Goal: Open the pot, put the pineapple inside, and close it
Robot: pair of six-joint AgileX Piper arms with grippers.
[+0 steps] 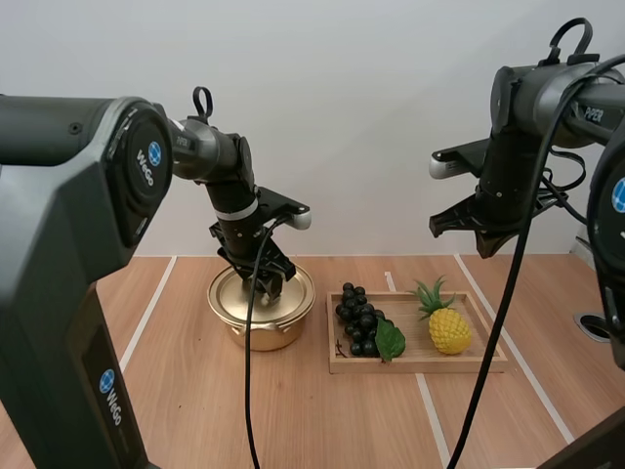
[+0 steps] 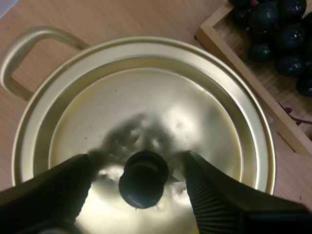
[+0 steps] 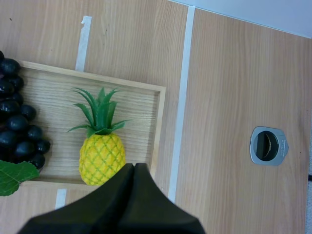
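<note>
Your pineapple (image 1: 449, 330) lying in the wooden tray (image 1: 415, 364), grapes (image 1: 359, 319) alongside, pot (image 1: 262, 327) just beside the tray, lid (image 2: 146, 97) on, your left gripper (image 1: 270, 285) spread open either side of the knob (image 2: 143, 178), not pinching, your right gripper (image 3: 134, 168) closed, empty, above the tray.

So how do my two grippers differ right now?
The left gripper is open, fingers either side of the knob on the lid; the right gripper is shut on nothing. The left sits low at the pot; the right hangs high over the tray, near the pineapple. Both point downward.
</note>
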